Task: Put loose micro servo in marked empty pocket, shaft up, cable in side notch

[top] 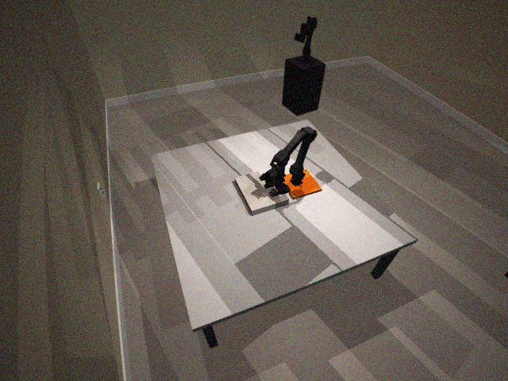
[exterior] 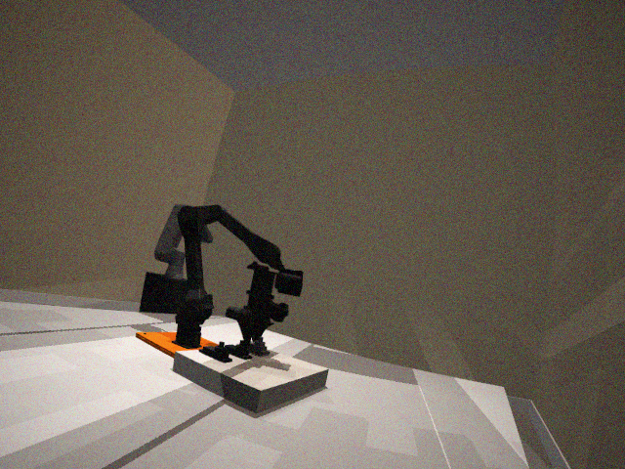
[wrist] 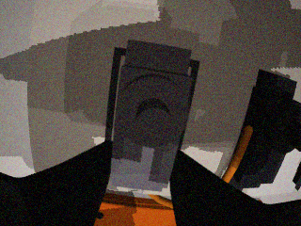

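The micro servo (wrist: 152, 127) is a dark grey block between my fingers in the wrist view; its round boss faces the camera. My gripper (wrist: 142, 153) (exterior: 258, 344) is shut on it, pointing down, low at the pale deck (top: 262, 203) (exterior: 262, 382). Thin black edges show along both sides of the servo; I cannot tell whether they are the pocket's outline. The marked pocket and its side notch cannot be made out. Whether the ears touch the deck is not clear. The held servo's cable cannot be told for certain.
Another black servo (wrist: 261, 137) (exterior: 217, 352) with an orange cable (wrist: 241, 153) stands to the right in the wrist view, and part of a further dark piece shows at the frame's edge. The orange base plate (top: 308, 188) (exterior: 156, 342) adjoins the deck. A black pedestal (top: 303, 86) carries another arm behind the table.
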Controlling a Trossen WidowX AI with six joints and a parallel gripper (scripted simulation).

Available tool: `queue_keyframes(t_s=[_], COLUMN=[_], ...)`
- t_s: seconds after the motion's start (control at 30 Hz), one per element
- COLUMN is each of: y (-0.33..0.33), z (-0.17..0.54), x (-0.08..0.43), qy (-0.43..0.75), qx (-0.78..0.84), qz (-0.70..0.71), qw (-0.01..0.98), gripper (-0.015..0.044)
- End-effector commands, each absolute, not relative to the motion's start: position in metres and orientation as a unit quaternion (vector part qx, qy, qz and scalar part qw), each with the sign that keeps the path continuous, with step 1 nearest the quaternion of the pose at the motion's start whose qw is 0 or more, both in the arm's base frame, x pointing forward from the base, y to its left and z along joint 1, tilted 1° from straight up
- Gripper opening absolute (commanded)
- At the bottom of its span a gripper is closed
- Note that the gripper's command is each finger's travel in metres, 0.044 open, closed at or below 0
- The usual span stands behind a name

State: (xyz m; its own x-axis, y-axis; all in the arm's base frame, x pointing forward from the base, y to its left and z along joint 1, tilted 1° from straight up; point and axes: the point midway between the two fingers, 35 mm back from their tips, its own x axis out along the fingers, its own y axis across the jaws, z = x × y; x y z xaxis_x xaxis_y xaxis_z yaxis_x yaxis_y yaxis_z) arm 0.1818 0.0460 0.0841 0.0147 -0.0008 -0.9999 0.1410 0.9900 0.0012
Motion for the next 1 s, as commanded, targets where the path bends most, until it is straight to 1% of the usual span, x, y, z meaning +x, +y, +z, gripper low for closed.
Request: queue_keyframes(t_s=[0.0,0.2,0.43,0.53,0.67,0.87,0.97], y=[0.046,0.046,0.046,0.046,0.045,0.045,0.045], z=[0.081,0.076,0.078,0.084,0.110,0.113,0.116], x=[0.182,0.182,0.182,0.182,0.177,0.175,0.183], qy=[0.700,0.700,0.700,0.700,0.700,0.700,0.701], qx=[0.050,0.050,0.050,0.050,0.050,0.050,0.048], qz=[-0.051,-0.051,-0.051,-0.051,-0.051,-0.051,-0.049], qw=[0.711,0.711,0.711,0.711,0.711,0.711,0.710], gripper=[0.0000,0.0000,0.0184,0.0187,0.0187,0.0187,0.0266])
